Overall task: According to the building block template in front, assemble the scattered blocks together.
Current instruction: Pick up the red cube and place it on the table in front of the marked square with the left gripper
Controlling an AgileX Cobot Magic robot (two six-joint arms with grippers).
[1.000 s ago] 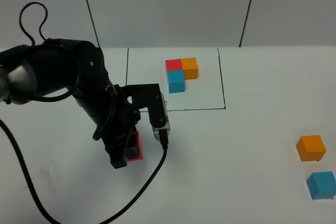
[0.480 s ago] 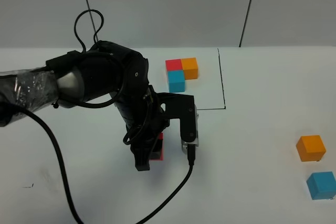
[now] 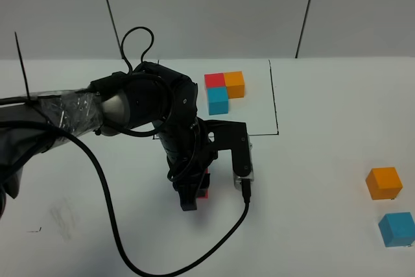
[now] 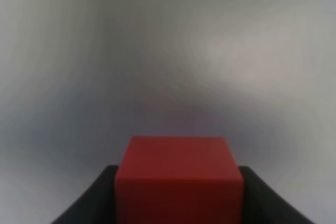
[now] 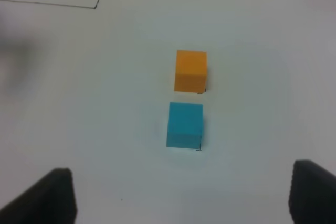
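You're in the first step: the left gripper (image 3: 196, 191) is closed on the red cube (image 3: 203, 183), its jaws pressed against two opposite sides, as the left wrist view shows. The cube sits on the near side of the template (image 3: 224, 90), a little left of it and just beyond its near edge. From these views I can't tell whether the cube is lifted or resting on the surface (image 3: 311, 160).

By my reading, none of the copy is built yet. The orange cube (image 3: 383, 182) and blue cube (image 3: 396, 228) lie close together but not touching, well apart from the template, off to its right and nearer side.

Your next move calls for setting the red cube down square to the template. Leave bare surface on the side where the template has orange, and on the side where it has blue. Release cleanly so the cube doesn't twist.

The right gripper (image 5: 181, 198) hangs above the orange and blue pair with its jaws wide apart and nothing between them. It looks well placed to take either one, though orange beside red would probably be the simpler second step
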